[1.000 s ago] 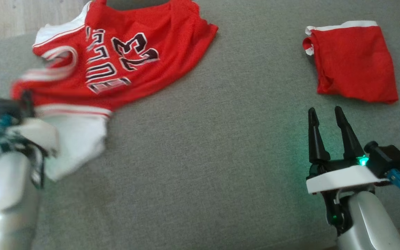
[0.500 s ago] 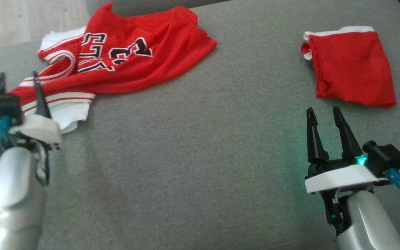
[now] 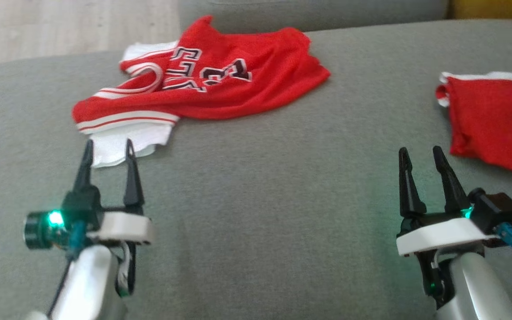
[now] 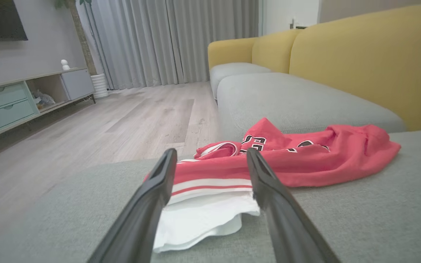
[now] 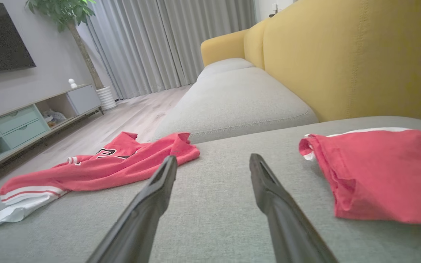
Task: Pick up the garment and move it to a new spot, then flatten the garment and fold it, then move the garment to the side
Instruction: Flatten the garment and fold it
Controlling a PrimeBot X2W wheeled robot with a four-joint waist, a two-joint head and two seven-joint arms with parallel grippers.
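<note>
A red basketball jersey [image 3: 220, 84] lies crumpled at 11 o'clock on the grey sofa cushion [image 3: 260, 200], its white hem [image 3: 122, 142] turned toward the robot. A folded red garment [image 3: 491, 120] rests well apart at 2 o'clock, with bare cushion between the two. A yellow backrest [image 4: 360, 65] rises behind the seat, and a wooden floor [image 4: 122, 120], grey curtains [image 4: 166, 40] and a low cabinet [image 4: 13, 98] lie beyond. At 7 o'clock the left gripper [image 3: 109, 143] has its fingers spread wide and grasps nothing. Its tips frame the white hem, though contact cannot be told. At 5 o'clock the right gripper [image 3: 419, 150] is equally wide and empty above bare cushion, with the folded garment near at its 1 o'clock.
</note>
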